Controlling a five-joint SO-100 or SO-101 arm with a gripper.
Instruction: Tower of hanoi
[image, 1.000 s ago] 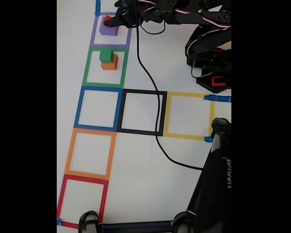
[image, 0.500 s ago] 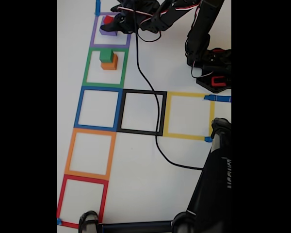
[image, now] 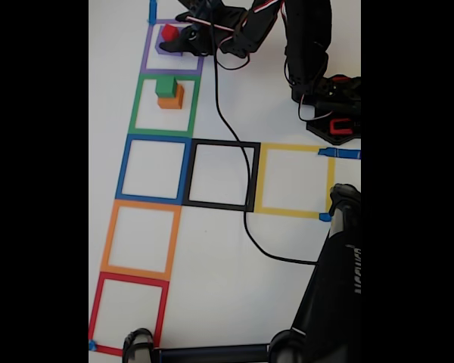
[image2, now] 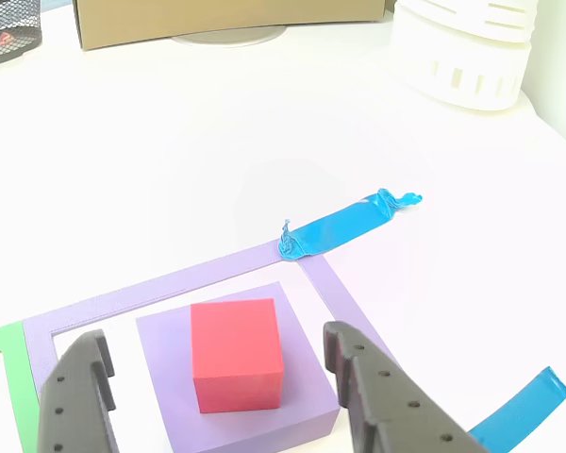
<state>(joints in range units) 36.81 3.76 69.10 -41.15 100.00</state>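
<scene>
The red cube (image2: 236,354) is sitting on top of the purple cube (image2: 292,415), and both are lying inside the purple tape square (image2: 170,288). In the other view the gripper (image2: 217,401) is hanging with its two grey fingers (image2: 358,396) spread wide, one standing on each side of the red cube with a clear gap showing between each finger and the cube, so it is gripping nothing. The purple cube is resting on the white table (image2: 264,142), and the red cube is sitting slightly towards the back of its top face.

In the fixed view the gripper (image: 174,39) is reaching over the purple tape square (image: 146,57) at the top left, where the red cube (image: 169,32) is showing just beside the dark fingers. One square below, inside the green tape square (image: 136,106), the green cube (image: 166,86) is sitting on the orange cube (image: 172,98), well apart from the gripper.

A strip of blue tape (image2: 344,226) is lying crumpled at the far corner of the purple square.
</scene>
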